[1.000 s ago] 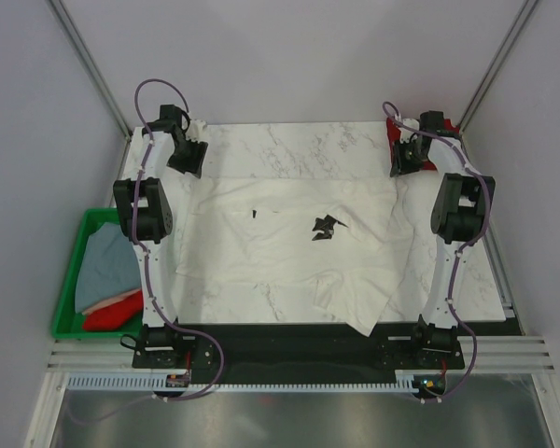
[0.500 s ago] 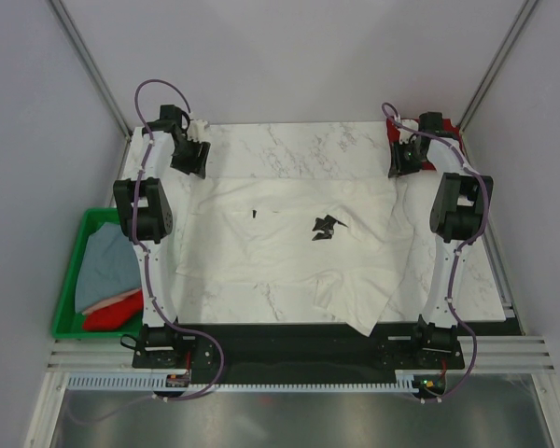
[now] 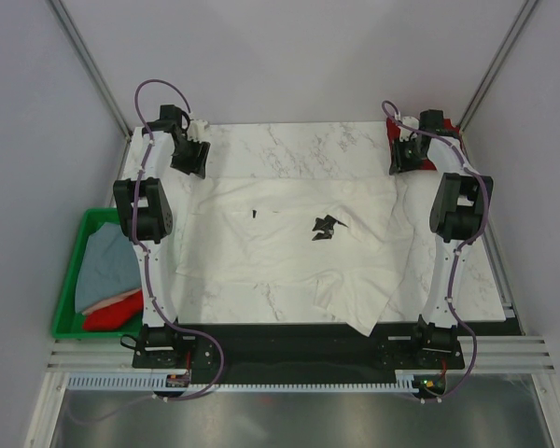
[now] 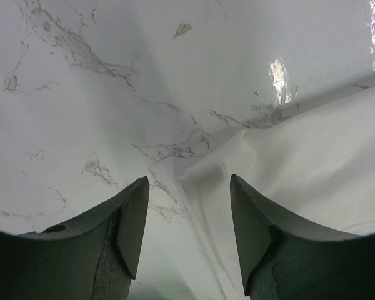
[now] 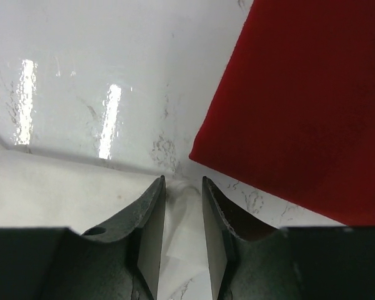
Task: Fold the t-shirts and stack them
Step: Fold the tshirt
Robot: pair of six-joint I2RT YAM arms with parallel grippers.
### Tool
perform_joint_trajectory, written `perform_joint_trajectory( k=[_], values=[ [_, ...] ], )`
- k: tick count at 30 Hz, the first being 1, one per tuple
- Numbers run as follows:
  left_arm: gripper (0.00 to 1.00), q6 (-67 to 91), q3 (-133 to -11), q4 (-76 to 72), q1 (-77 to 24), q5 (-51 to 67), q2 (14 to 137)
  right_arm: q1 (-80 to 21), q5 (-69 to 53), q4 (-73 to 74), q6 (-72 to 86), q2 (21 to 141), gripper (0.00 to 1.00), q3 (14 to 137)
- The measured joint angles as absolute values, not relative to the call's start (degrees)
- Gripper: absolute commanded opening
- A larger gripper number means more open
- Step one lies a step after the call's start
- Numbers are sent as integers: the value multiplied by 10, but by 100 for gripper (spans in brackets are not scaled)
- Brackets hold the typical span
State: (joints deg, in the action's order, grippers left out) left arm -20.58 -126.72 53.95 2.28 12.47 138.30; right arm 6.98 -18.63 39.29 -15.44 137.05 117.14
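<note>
- Four t-shirts are on your list, all located from the top view.
- White t-shirt point(image 3: 299, 247): you have it spread flat but rumpled across the middle of the marble bench point(image 3: 289, 140). Its small black print point(image 3: 325, 227) faces up, and one fold hangs toward the bench edge at 6 o'clock.
- Dark red t-shirt point(image 5: 300, 106): it lies flat on the bench corner at 1 o'clock, just beyond the white one. A strip of bare marble shows between them in your right wrist view.
- Grey-blue t-shirt point(image 3: 107, 266): it sits bunched inside the green crate point(image 3: 70, 280), off the bench at 8 o'clock.
- Bright red t-shirt point(image 3: 112, 310): it is in the same crate, at the near end, touching the grey-blue one.
- Left tool point(image 4: 189, 187): it sits at 11 o'clock with its jaws wide, pointing down over the far left corner of the white t-shirt. The cloth edge shows between the fingers.
- Right tool point(image 5: 183, 184): it sits at 1 o'clock with its jaws narrow, over the far right edge of the white t-shirt. You cannot tell whether the fingers touch the cloth.
</note>
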Motion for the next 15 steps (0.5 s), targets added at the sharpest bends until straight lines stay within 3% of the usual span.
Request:
perform_joint_trajectory(
  k=[5,10,15],
  values=[
    [62,-206,-1267,540,23,124,1383,70,-186,390,-161,1385,35,1176],
    [62,-206,-1267,540,23,124,1383,70,-191,387,-165,1389,14,1178],
    [63,-206,-1267,541,23,125,1383,70,-195,386,-169,1389,2,1178]
  ],
)
